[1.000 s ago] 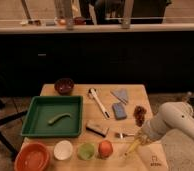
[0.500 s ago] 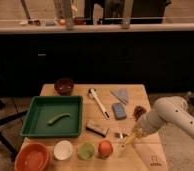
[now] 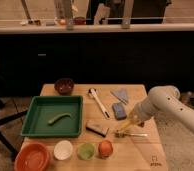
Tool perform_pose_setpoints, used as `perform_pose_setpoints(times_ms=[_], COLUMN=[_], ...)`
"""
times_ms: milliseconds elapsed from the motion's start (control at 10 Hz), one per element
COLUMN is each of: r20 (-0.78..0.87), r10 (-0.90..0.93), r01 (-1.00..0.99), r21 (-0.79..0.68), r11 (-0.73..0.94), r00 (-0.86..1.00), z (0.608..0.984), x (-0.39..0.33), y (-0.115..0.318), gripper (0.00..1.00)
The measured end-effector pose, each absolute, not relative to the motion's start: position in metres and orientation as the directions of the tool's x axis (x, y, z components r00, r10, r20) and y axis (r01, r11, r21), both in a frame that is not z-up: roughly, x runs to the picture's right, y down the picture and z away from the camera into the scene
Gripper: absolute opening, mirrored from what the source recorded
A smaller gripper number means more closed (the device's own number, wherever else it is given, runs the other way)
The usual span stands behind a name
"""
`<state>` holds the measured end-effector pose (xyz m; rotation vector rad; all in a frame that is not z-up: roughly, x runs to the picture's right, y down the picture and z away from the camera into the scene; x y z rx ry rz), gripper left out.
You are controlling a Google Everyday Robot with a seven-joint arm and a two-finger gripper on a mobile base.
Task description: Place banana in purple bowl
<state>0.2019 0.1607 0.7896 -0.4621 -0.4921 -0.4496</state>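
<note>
Grasp step, I judge: the gripper [image 3: 126, 127], right of centre, sits at the banana [image 3: 135, 134], closed; next needs a lift toward the upper-left purple bowl [image 3: 64, 86].

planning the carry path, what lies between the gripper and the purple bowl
In the camera view, a white-handled tool lies between the gripper, at the right of the table, and the purple bowl.
</note>
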Motion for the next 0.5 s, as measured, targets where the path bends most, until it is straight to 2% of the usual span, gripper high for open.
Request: perform_pose_setpoints(times_ms=[500], r20=[0.605], r10=[-0.238], r01=[0.489], r21=[-0.291], r11=[0.822], r00=[0.76], z=[0.818], x=[0.151], y=[0.125], gripper=[0.0])
